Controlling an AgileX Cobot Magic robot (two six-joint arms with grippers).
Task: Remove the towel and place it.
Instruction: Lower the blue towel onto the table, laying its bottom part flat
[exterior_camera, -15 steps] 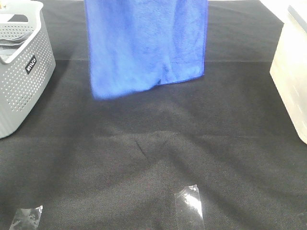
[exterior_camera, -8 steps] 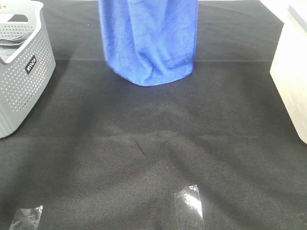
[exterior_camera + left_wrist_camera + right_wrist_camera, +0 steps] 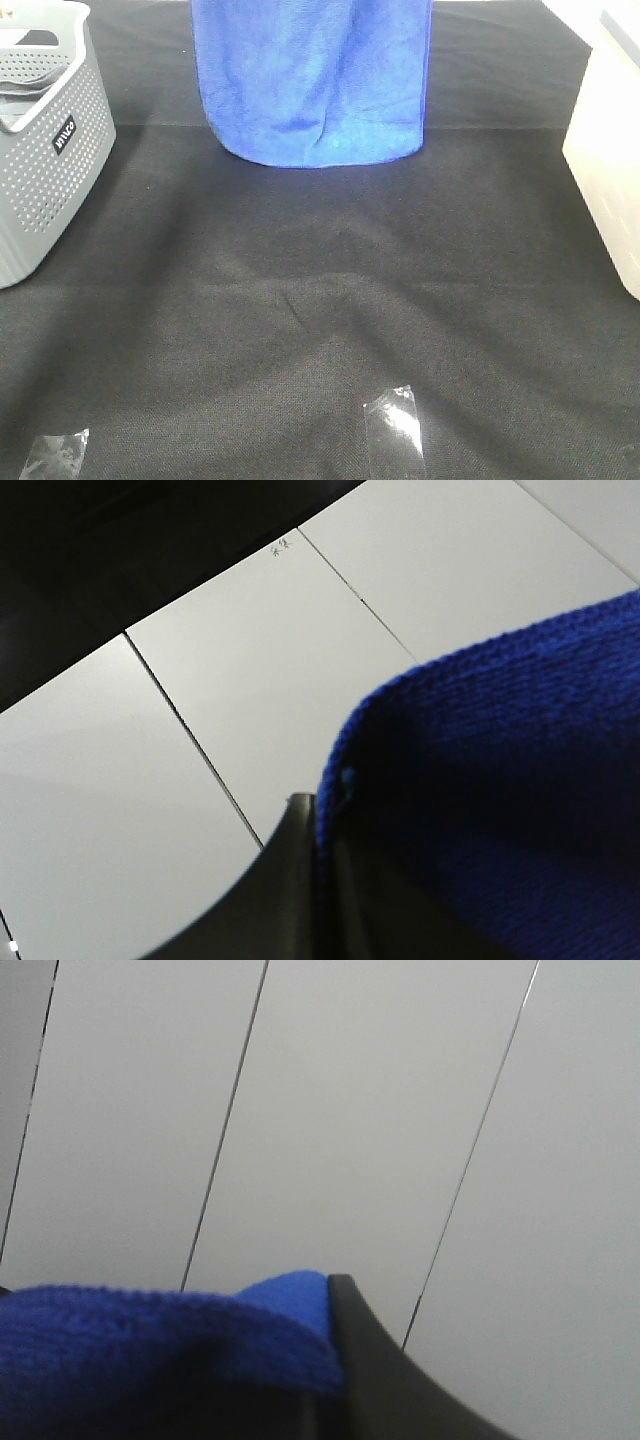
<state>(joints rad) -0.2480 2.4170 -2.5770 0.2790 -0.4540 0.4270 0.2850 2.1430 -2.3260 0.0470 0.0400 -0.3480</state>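
1. The left pincer point(image 3: 318, 825) is closed on the towel point(image 3: 500, 800). Only one dark finger point(image 3: 290, 880) shows in its wrist view. The stitched blue edge lies pressed against that finger, and the cloth hides the other finger.
2. The right pincer point(image 3: 330, 1310) likewise grips the towel point(image 3: 150, 1350). One dark finger point(image 3: 370, 1380) stands beside a bunched fold of blue cloth, and the rest of the grip is covered.
3. Beyond both pincers the wrist views show white panels point(image 3: 250, 680) with thin dark seams, and the left one also a dark area in its upper left corner.
4. In the high view the towel point(image 3: 315, 80) hangs as a broad blue sheet at the far middle of the counter point(image 3: 320, 300). Its upper part runs out of the top of the picture, so neither pincer shows there.
5. The towel's lower hem curves gently and ends over the far part of the black cloth that covers the counter. I cannot tell whether the hem touches the cloth.
6. A grey perforated basket point(image 3: 45, 150) with a small dark label point(image 3: 64, 133) stands at the left edge, well apart from the towel.
7. A whitish container point(image 3: 610, 150) stands at the right edge, also apart from the towel.
8. Two strips of clear tape lie on the near part of the black cloth, one near the middle point(image 3: 395, 425) and one at the left corner point(image 3: 55, 455).
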